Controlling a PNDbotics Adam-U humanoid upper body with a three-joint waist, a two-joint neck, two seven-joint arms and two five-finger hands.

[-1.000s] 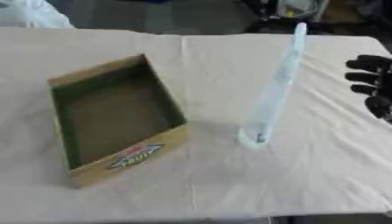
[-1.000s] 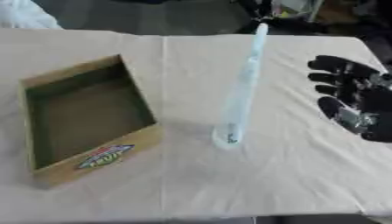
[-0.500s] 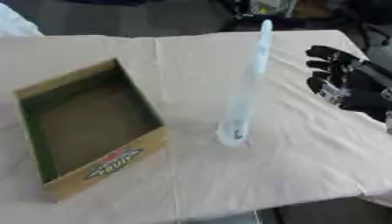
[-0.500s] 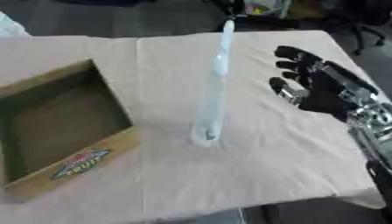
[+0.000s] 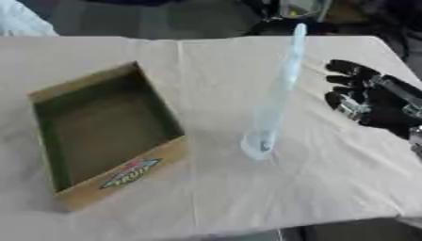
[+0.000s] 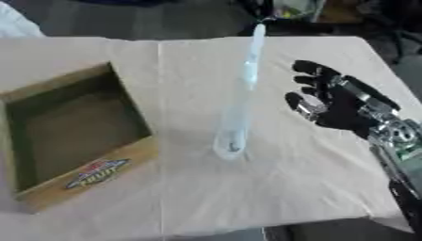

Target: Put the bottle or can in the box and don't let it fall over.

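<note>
A tall, thin, clear bottle (image 5: 275, 99) stands upright on the cloth-covered table, its base near the middle. To its left lies an open cardboard box (image 5: 105, 136) with a dark green inside and a fruit label on its near wall; it holds nothing. My right hand (image 6: 329, 101) hovers to the right of the bottle, fingers spread and straight, palm towards the bottle, a gap between them. The left hand does not show in either view.
The beige cloth (image 5: 329, 179) covers the table, with folds running across it. The table's right edge lies close to the hand. Dark clutter stands beyond the far edge.
The whole picture shifted as the camera moved. My right hand has come in from the right edge towards the bottle. The bottle and box stay in place.
</note>
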